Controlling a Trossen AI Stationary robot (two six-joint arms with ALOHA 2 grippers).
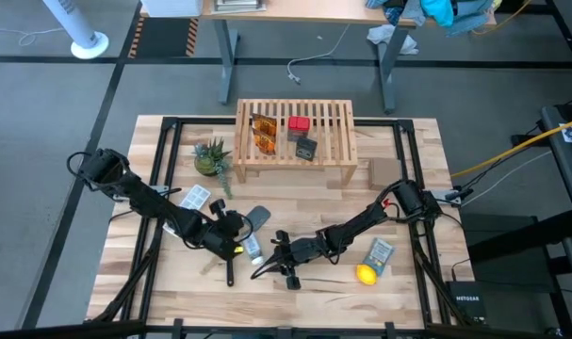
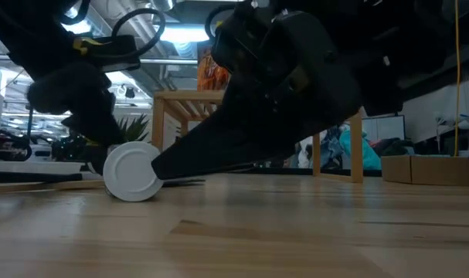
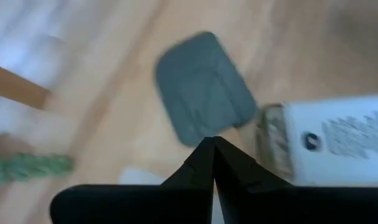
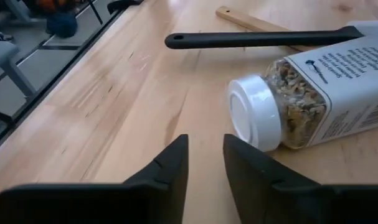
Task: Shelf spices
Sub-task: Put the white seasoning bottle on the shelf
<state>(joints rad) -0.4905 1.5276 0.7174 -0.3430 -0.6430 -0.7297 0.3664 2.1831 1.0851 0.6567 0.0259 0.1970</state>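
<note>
The clear white-capped bottle [image 1: 253, 248] lies on its side on the table's near half, its cap [image 4: 256, 113] facing my right gripper. My right gripper [image 4: 205, 155] [image 1: 284, 256] is open by a narrow gap, low over the table, its fingertips just short of the cap. My left gripper [image 3: 212, 149] [image 1: 231, 237] is shut and hovers beside the bottle's body [image 3: 338, 146]. The wooden shelf [image 1: 337, 122] stands at the far middle. Two amber packets [image 1: 263, 134], a red box [image 1: 299, 123] and a black box [image 1: 306, 148] sit on its slats.
A black spatula [image 4: 257, 39] and a wooden stick [image 4: 251, 22] lie to the left of the bottle. A grey pad [image 3: 204, 87], a white packet [image 1: 196, 198] and a potted plant [image 1: 210, 155] are on the left side. The lemon [image 1: 366, 274] and grey-blue packet [image 1: 378, 254] lie near right.
</note>
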